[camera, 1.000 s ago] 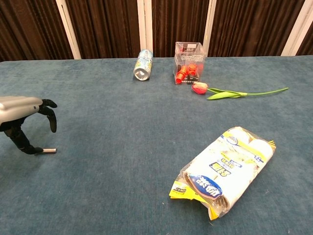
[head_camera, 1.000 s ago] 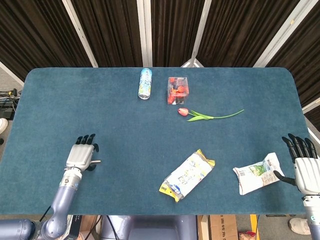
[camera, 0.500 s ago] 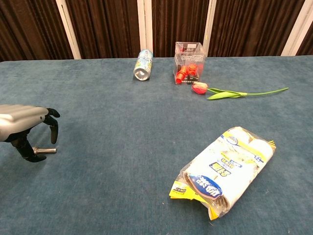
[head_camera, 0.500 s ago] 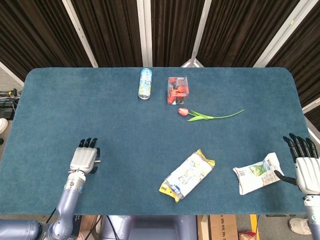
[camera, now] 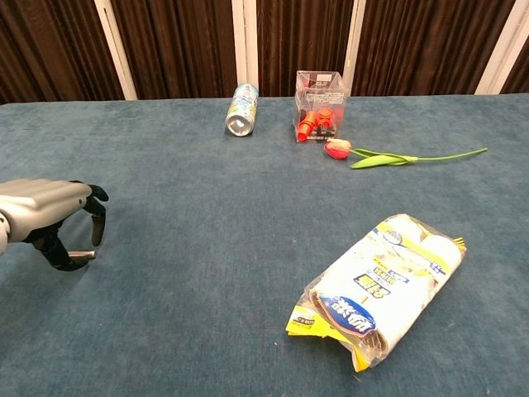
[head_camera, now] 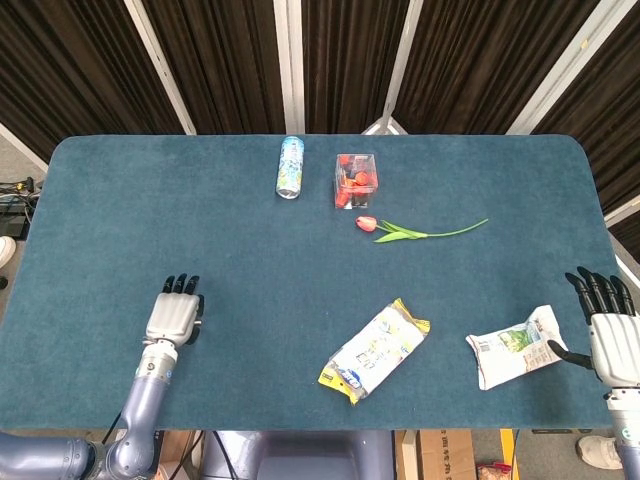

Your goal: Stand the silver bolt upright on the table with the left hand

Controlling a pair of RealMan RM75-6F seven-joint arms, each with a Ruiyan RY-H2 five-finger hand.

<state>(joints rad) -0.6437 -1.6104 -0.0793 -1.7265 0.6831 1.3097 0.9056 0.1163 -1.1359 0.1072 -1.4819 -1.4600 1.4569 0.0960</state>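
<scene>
The silver bolt (camera: pixel 82 254) lies flat on the blue table (camera: pixel 207 215), near its left front edge. My left hand (camera: pixel 51 217) hovers right over the bolt, fingers curved down around it and the thumb by its left end. There is still a gap between the fingertips (camera: pixel 99 236) and the bolt. In the head view my left hand (head_camera: pixel 175 317) is seen from the back and hides the bolt. At the table's right edge my right hand (head_camera: pixel 610 335) has its fingers spread and holds nothing.
A white packet (head_camera: pixel 515 347) lies beside my right hand. A yellow and white snack bag (head_camera: pixel 377 349) lies front centre. Further back are a tulip (head_camera: pixel 418 232), a clear box of red parts (head_camera: pixel 355 180) and a can on its side (head_camera: pixel 290 167).
My left hand has moved rightwards and lower over the bolt, and its fingers have curled further around it. The bolt has stayed in place. My right hand is unchanged.
</scene>
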